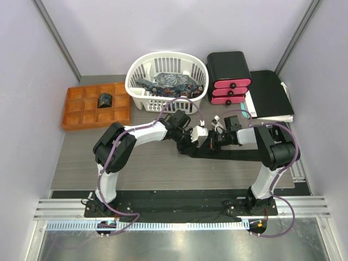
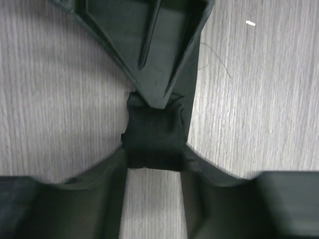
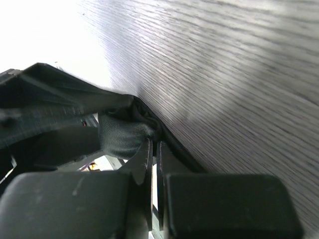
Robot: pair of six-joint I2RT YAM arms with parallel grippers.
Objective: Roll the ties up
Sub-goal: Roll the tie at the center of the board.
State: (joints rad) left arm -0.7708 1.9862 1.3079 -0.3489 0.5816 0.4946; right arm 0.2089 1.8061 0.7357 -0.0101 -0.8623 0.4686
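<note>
White plastic slatted laundry basket (image 1: pixel 136 70) at the back of the table, holding a loose heap of dark blue neckties with a multicoloured pattern (image 1: pixel 168 82). To its left, a flat orange wooden tray (image 1: pixel 76 111) divided into square compartments, with one small rolled black coil of tie (image 1: pixel 104 100) in a compartment near the middle. To the basket's right, an upright black box with three pink drawers (image 1: pixel 228 65), all drawers closed. Just beside that, a flat black folder (image 1: pixel 269 92) lying on white papers.

In front of the basket, a plain black fabric necktie (image 1: pixel 244 156) lying flat across the table toward the right arm, its left end wound into a small tight roll (image 2: pixel 152 137). Left gripper (image 2: pixel 152 152) clamped on that roll, one finger against each side. Right gripper (image 3: pixel 154 149) closed to a thin slit, tips pushed against the roll from the opposite side; impossible to tell whether any fabric is caught between them.

Grey wood-grain tabletop (image 1: pixel 152 174). Pale lilac walls (image 1: pixel 27 81) on three sides, with grey metal posts in the back corners
</note>
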